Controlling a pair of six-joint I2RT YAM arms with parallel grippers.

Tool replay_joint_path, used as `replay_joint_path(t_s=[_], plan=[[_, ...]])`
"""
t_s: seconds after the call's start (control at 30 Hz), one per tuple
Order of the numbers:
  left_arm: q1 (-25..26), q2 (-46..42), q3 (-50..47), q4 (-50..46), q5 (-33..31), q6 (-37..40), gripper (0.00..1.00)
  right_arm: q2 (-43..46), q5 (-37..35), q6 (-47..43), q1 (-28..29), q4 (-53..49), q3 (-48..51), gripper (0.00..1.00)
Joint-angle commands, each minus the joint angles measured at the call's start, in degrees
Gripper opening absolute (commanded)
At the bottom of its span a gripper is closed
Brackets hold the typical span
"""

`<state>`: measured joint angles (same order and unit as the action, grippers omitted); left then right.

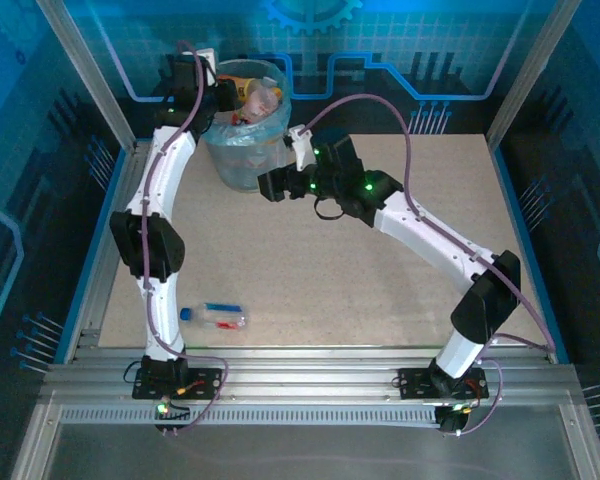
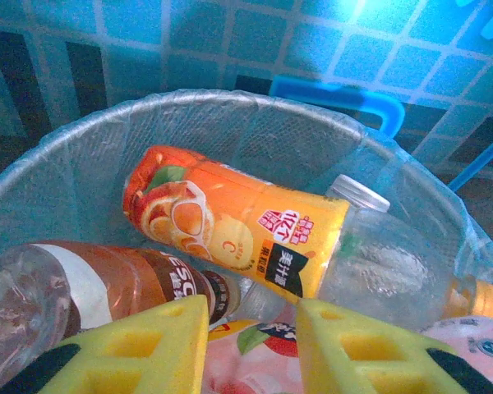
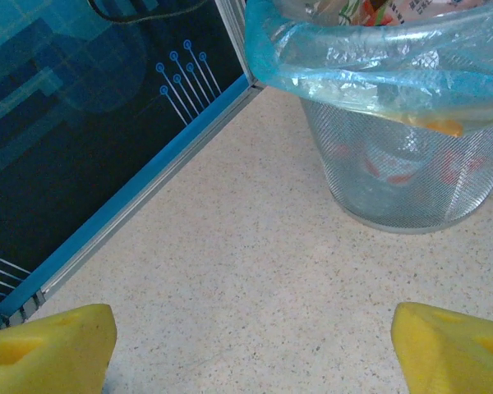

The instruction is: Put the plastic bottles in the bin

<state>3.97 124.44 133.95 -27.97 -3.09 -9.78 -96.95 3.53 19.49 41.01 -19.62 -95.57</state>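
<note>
One bottle lying crosswise on table, cap leftward

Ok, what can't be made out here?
Top view: the left arm covers part of the bin mouth, so the bottles inside cannot be counted.
Top view: the lone bottle on the table is too small to read its label.
Left wrist view: the pink bottle is mostly behind the left gripper and cut by the bottom edge.
Right wrist view: mesh and bag blur the bin's contents.

Grey mesh bin lined pale blue; orange-label bottle beside brown-label bottle; table speckled beige.
</note>
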Motion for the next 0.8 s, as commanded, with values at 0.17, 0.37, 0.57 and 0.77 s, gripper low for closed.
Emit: replay_joint_path(t_s=[0.17,0.37,0.57,0.77], plan=[[-1.1,3.6,5.9,-8.5,1.7,-3.0,0.55,-0.6,0.8,0.4,1.0,-2.1,-2.8,0.88],[-1.2,-2.4,9.4,-5.6,2.5,-5.2,0.72,-1.2,1.7,-2.8,2.9,-3.8,-4.4,0.88],[-1.2,-12.5,4.2,-5.7,3.0,-6.4,0.69,-1.5,3.1,-7.3,6.3,-4.1,-3.4,0.87],[-1.2,-26.8,-14.6,-5.9,3.1,-6.1,0.6,-4.2,9.6,-18.4,12.3,-5.8,-1.9,0.84]])
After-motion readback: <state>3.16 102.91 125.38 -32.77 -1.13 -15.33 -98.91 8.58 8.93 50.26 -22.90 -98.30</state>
